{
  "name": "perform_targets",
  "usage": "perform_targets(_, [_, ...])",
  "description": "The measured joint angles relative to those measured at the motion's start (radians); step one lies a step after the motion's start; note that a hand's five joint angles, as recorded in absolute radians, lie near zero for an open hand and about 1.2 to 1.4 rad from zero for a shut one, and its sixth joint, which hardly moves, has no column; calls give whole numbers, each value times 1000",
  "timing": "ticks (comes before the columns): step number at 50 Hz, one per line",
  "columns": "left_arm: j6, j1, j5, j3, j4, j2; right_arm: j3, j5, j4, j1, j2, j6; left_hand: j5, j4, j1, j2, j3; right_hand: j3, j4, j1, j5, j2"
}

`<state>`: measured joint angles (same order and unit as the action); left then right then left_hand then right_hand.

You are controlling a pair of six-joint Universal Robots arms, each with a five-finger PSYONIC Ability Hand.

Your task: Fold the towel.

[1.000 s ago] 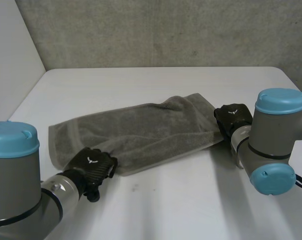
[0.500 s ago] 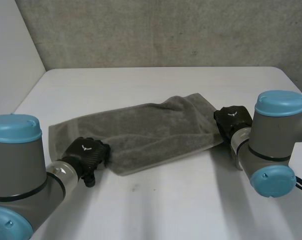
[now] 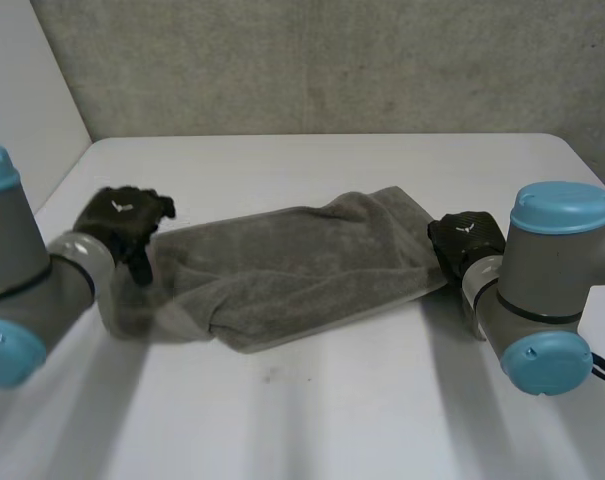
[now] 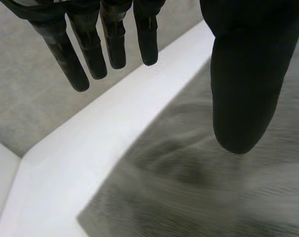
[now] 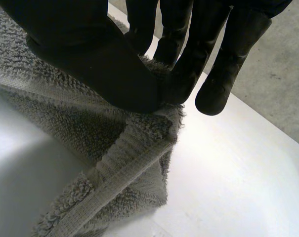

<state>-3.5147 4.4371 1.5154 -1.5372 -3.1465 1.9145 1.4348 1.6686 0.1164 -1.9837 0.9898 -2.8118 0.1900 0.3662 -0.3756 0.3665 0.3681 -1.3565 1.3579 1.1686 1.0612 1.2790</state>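
A grey towel [image 3: 302,270] lies folded lengthwise across the middle of the white table [image 3: 312,420]. My left hand [image 3: 122,215] hovers above the towel's left end, clear of the cloth. In the left wrist view its fingers [image 4: 90,49] are straight and spread from the thumb, with nothing between them and the towel [image 4: 198,197] below. My right hand [image 3: 465,238] sits at the towel's right end. In the right wrist view this hand [image 5: 100,64] pinches the towel's hemmed edge [image 5: 129,153] between thumb and fingers, lifting it slightly off the table.
A grey concrete wall [image 3: 332,60] runs behind the table's far edge, and a white wall [image 3: 22,110] stands at the left. My right arm's elbow [image 3: 547,355] juts over the table at the front right. Bare table lies in front of and behind the towel.
My left hand has let go of the towel's near left edge, opened, and risen back and to the left. The towel's left end has dropped and shifted. My right hand has not moved.
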Motion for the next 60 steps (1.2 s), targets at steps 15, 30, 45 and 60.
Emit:
perform_targets(15, [-1,94,-90,497,86,403,4,-5,0,-4,-3,2,-2,-3,0,-2,-3,0,0,1,0,0])
perform_targets(30, [-4,96,-92,788,240,668,11,-19,6,-3,-10,3,22,22,-7,21,20,0,0,4,0,0])
perform_targets(45, [-6,96,-92,799,235,699,12,-18,14,-3,-24,36,103,101,-92,102,101,0,0,5,0,0])
perform_targets(60, [-35,94,-73,801,255,690,10,-18,16,-3,-28,37,806,809,-796,810,807,0,0,6,0,0])
